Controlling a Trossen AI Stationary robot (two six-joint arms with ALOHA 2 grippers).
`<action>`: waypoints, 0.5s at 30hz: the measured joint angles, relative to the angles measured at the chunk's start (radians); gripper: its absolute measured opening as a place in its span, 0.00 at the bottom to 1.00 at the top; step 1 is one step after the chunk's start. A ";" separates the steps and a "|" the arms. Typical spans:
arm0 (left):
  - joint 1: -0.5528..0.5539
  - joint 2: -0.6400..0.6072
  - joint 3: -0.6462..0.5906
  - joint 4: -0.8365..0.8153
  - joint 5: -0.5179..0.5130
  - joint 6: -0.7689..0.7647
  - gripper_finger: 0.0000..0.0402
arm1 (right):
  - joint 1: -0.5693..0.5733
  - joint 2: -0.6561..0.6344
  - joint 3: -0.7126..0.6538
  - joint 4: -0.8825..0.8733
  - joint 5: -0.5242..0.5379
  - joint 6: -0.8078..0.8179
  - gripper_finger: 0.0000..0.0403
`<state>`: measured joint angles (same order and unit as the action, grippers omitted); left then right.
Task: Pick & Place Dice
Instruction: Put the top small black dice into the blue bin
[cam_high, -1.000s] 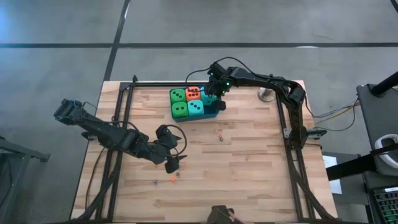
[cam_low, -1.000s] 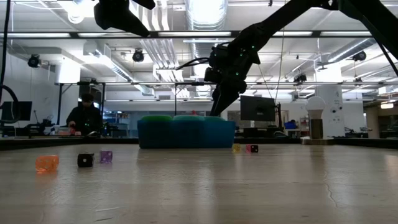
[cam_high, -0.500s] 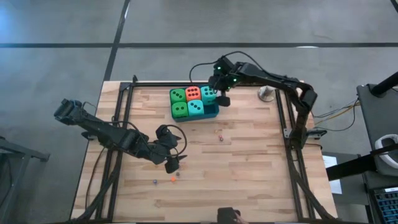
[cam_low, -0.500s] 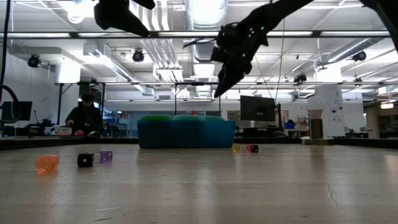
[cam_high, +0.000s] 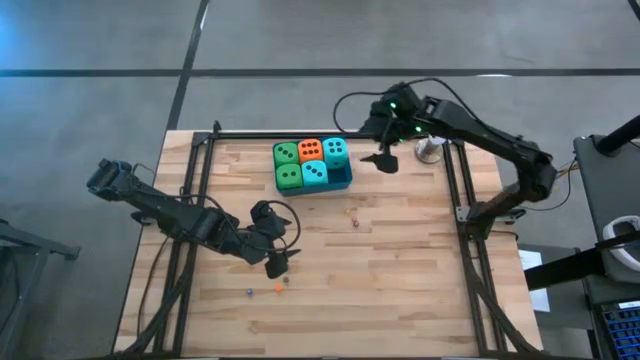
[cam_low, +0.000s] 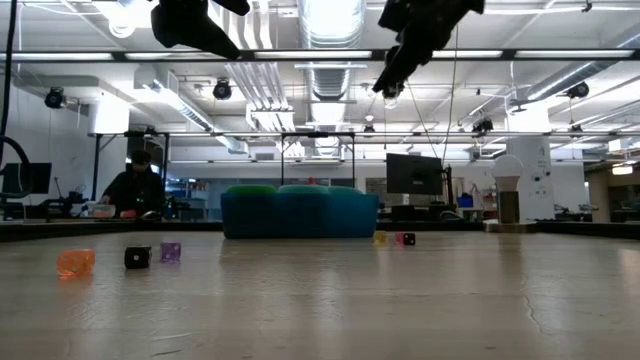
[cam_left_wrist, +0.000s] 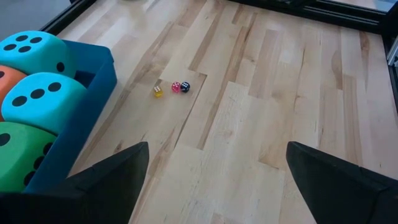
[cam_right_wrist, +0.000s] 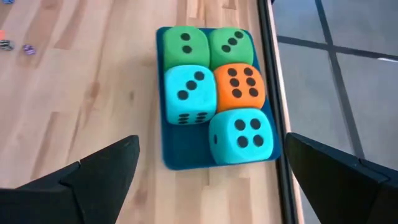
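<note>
At the left of the high view the left gripper (cam_high: 276, 266) hangs high over the pale plank surface (cam_high: 400, 250), its jaws spread wide with nothing between them. Just below it in the picture lie some tiny dice (cam_high: 278, 288), hard and glossy; in the low view they show as an orange, a black and a purple cube at the left.

In the upper middle of the high view sits the blue tray (cam_high: 343, 178), a shallow rectangle with rounded corners, its long side running left to right across the picture. Inside it are the five dice (cam_high: 312, 162), soft foam-looking cubes with rounded edges and dark pips, packed touching: two green ones at the left end, the orange-red one and a teal one in the middle, and another teal one in the upper right corner. The lower right corner of the tray is bare.

Below the tray, mid-surface, lies a second small cluster of little dice (cam_high: 353, 216), yellow, pink and dark.

Right of the tray the right gripper (cam_high: 382, 158) hovers high above the surface, jaws wide and carrying nothing. Farther right a small white ball on a metal stand (cam_high: 430, 150) stands by the dark frame rail.

The surface is light wood with visible seams, on a grey concrete floor. In the low view the room behind is an open lab with ceiling lights, monitors, and a person (cam_low: 135, 187) at the far left.
</note>
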<state>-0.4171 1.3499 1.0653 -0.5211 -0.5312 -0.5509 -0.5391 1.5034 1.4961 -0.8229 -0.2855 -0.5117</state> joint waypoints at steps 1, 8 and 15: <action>0.000 0.000 0.000 0.000 0.000 0.000 0.96 | 0.006 -0.024 -0.019 0.001 0.000 0.008 0.99; 0.000 0.000 0.000 0.000 0.000 0.000 0.96 | 0.067 -0.164 -0.153 0.043 -0.002 0.016 0.99; 0.000 0.000 0.000 0.000 0.000 0.000 0.95 | 0.113 -0.248 -0.262 0.073 -0.003 0.077 0.99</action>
<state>-0.4171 1.3499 1.0653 -0.5209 -0.5312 -0.5510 -0.4264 1.2550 1.2338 -0.7498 -0.2886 -0.4352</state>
